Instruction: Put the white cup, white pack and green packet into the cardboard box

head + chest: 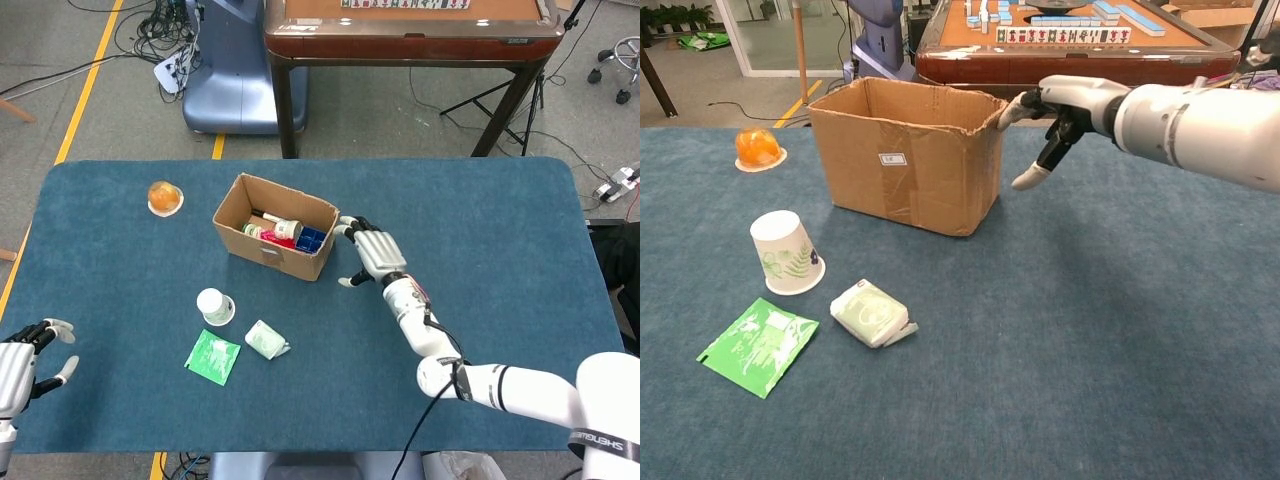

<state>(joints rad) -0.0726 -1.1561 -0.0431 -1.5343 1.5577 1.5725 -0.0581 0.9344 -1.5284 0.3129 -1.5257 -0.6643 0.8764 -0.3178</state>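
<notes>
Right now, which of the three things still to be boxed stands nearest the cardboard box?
The white cup, upside down; the white pack and green packet lie farther out.

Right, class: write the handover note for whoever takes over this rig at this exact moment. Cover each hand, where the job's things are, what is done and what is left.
Right hand: at the right end of the cardboard box, fingertips at its rim, holding nothing.
Left hand: raised at the near left table edge, fingers apart, holding nothing.
White cup: upside down on the cloth, in front of the box to its left.
White pack: lying just right of the cup, nearer the robot.
Green packet: flat, near left of the pack.
Done: none of the three is in the box.
Left: all three.
</notes>
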